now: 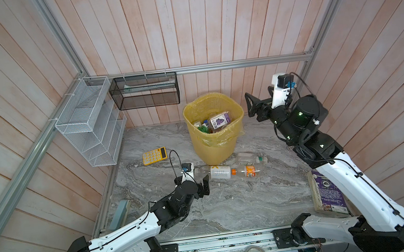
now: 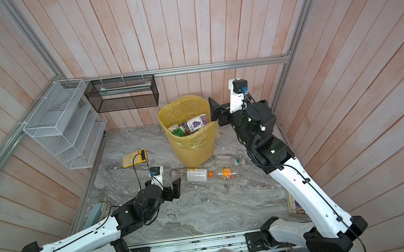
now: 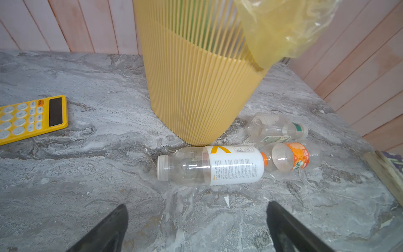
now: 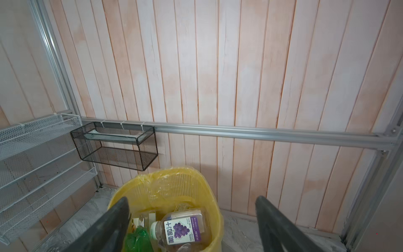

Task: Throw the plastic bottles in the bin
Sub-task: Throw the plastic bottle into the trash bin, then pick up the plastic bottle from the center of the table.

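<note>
The yellow lattice bin (image 1: pixel 235 105) (image 2: pixel 193 153) (image 3: pixel 196 87) (image 4: pixel 122 194) stands at the back of the marble table. Inside it lie a clear bottle with a purple grape label (image 1: pixel 220 121) (image 4: pixel 185 229) and a green bottle (image 4: pixel 137 240), among other plastic bottles. Three plastic bottles lie in front of the bin: a white-labelled one (image 1: pixel 218 172) (image 3: pixel 229 165), an orange-labelled one (image 1: pixel 248 171) (image 3: pixel 292 158) and a clear one with a green-banded cap (image 1: pixel 251 158) (image 3: pixel 272 127). My left gripper (image 1: pixel 203 184) (image 3: pixel 197 206) is open, low, just short of the white-labelled bottle. My right gripper (image 1: pixel 251 106) (image 4: pixel 192 199) is open and empty beside the bin's rim.
A yellow calculator (image 1: pixel 154 155) (image 3: pixel 32 117) lies left of the bin. On the walls hang a white wire rack (image 1: pixel 89 124) and a black mesh rack (image 1: pixel 144 90). A purple-covered block (image 1: pixel 329 192) lies at the right edge under my right arm.
</note>
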Robot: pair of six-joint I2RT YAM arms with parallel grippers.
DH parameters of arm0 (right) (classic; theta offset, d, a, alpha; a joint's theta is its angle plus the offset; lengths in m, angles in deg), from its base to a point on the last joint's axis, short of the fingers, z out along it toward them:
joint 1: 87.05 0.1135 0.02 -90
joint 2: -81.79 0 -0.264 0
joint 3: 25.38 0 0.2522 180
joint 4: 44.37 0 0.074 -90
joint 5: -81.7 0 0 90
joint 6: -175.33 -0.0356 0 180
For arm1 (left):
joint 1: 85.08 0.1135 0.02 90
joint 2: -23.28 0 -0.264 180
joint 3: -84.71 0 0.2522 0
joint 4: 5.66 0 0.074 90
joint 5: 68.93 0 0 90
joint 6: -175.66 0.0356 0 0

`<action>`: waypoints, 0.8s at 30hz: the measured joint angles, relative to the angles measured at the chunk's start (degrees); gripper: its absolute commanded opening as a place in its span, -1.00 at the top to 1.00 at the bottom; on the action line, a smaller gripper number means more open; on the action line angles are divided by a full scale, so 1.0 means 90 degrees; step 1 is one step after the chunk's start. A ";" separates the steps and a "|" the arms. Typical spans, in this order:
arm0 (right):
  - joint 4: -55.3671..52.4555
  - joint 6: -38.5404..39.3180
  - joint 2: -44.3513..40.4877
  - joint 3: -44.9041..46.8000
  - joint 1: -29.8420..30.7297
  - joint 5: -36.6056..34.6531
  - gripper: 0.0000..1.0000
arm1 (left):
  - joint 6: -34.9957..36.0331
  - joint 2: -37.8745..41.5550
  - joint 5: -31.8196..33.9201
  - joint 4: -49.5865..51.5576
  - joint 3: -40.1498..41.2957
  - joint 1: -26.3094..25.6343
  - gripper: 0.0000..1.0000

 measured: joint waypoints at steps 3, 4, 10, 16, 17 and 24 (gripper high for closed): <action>0.0080 -0.0372 -0.0189 0.1445 -0.0328 0.0100 -0.81 | 0.0294 -0.0374 -0.0068 0.0012 -0.0160 -0.0100 -0.99; 0.0066 -0.0527 -0.0255 0.1953 -0.0454 0.0165 -0.81 | 0.0435 -0.0532 -0.0109 0.0015 -0.0243 -0.0100 -1.00; 0.0005 -0.1372 -0.0991 0.4206 -0.1141 0.0418 -0.81 | 0.1365 -0.1375 -0.0347 0.0017 -0.0704 -0.0102 -1.00; 0.0112 -0.2021 -0.1690 0.5285 -0.1615 0.0648 -0.81 | 0.2752 -0.2064 -0.0639 -0.0015 -0.0988 -0.0112 -1.00; 0.0117 -0.2101 -0.1756 0.5411 -0.1685 0.0682 -0.81 | 0.2975 -0.2157 -0.0680 -0.0015 -0.1032 -0.0112 -1.00; 0.0138 -0.2528 -0.1989 0.5887 -0.2091 0.0981 -0.82 | 0.4583 -0.2691 -0.1005 0.0007 -0.1241 -0.0124 -1.00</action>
